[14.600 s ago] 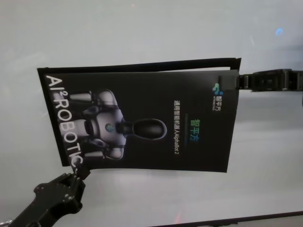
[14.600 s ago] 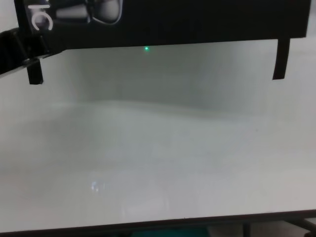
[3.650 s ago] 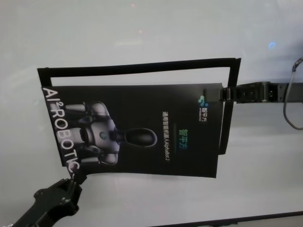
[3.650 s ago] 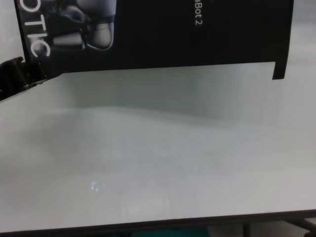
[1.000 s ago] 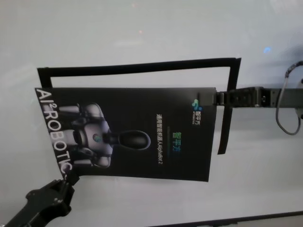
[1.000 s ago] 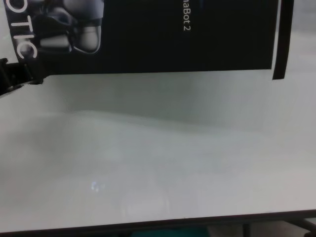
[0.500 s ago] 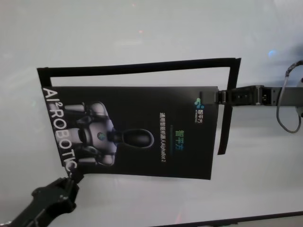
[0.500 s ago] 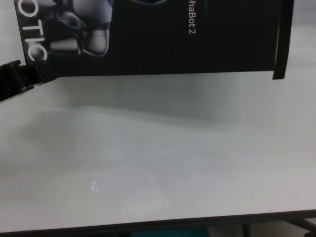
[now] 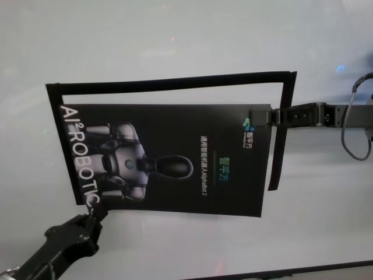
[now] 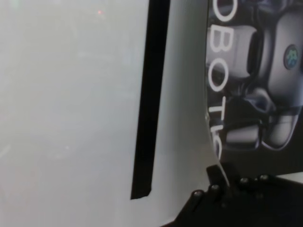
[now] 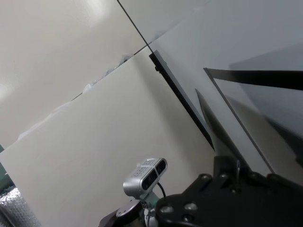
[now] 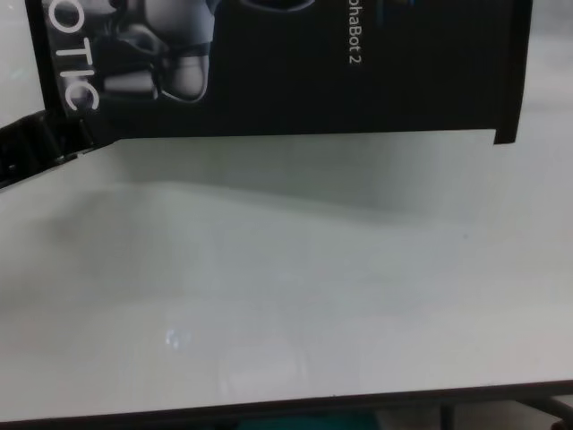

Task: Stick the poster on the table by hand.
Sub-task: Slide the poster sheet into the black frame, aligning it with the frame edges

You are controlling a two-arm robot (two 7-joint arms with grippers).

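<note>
At the near left, the left gripper (image 9: 93,213) is closed on the near left corner of the poster (image 9: 175,160), just under the white letters. The poster hangs a little above the white table (image 9: 175,35), inside a black tape frame (image 9: 169,83) that lies flat on the table. Farther to the right, the right gripper (image 9: 262,118) is closed on the far right corner of the poster, next to the small logo.
</note>
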